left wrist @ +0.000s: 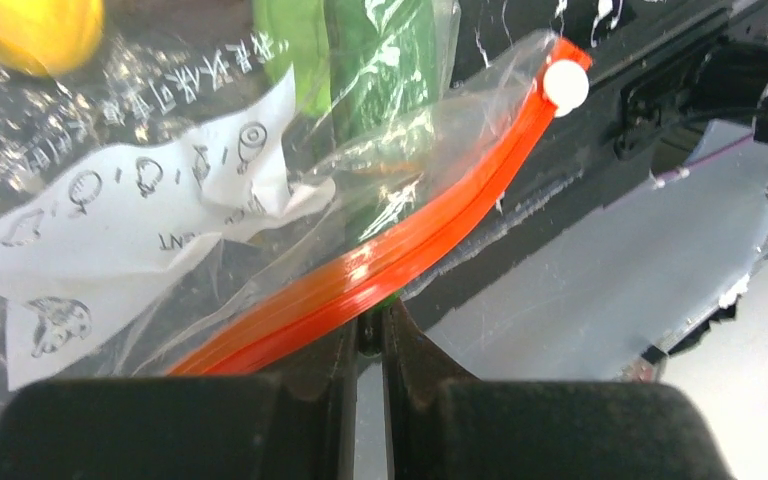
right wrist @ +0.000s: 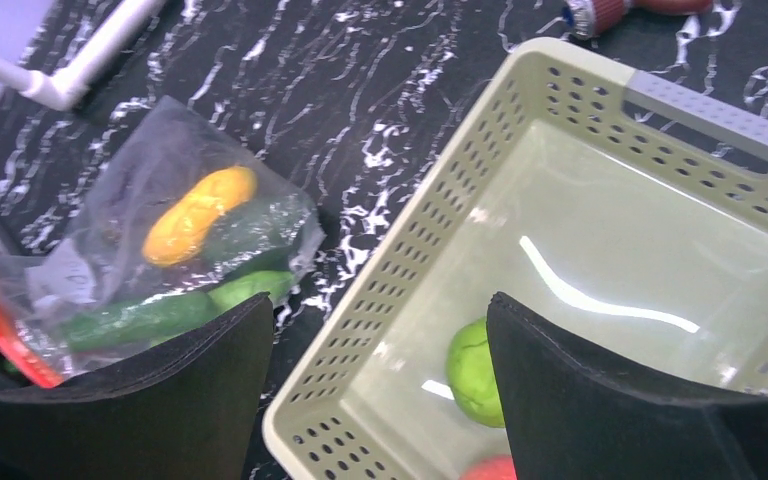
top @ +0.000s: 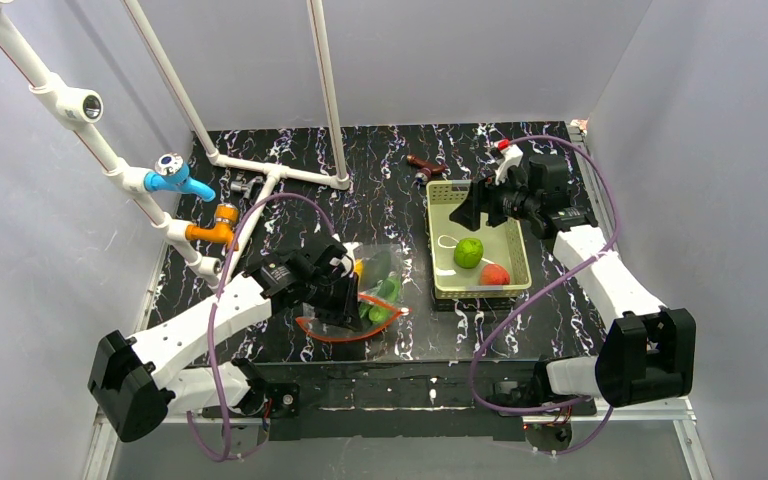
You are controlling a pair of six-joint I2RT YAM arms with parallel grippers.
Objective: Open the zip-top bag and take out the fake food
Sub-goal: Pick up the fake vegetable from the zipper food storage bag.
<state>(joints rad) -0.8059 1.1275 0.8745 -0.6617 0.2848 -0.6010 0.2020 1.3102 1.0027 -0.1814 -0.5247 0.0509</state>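
The zip-top bag [top: 378, 297] lies at mid table, clear and crinkly, with its red-orange zipper strip [left wrist: 410, 245] curving to a white slider [left wrist: 565, 85]. Fake food shows inside it: a yellow piece [right wrist: 200, 212] and a green cucumber [right wrist: 130, 320]. My left gripper [left wrist: 370, 335] is shut on the bag's edge at the zipper strip. My right gripper [right wrist: 380, 310] hangs open and empty over the back left part of the yellow-green basket [right wrist: 400, 260]. A green round fruit [right wrist: 472, 370] and a red tomato [right wrist: 490, 468] lie in the basket.
A brown object with a handle [top: 425, 166] lies behind the basket [top: 440, 200]. A white pipe frame [top: 260, 180] with blue [top: 175, 178] and orange [top: 215, 228] fittings fills the back left. Grey walls close in both sides.
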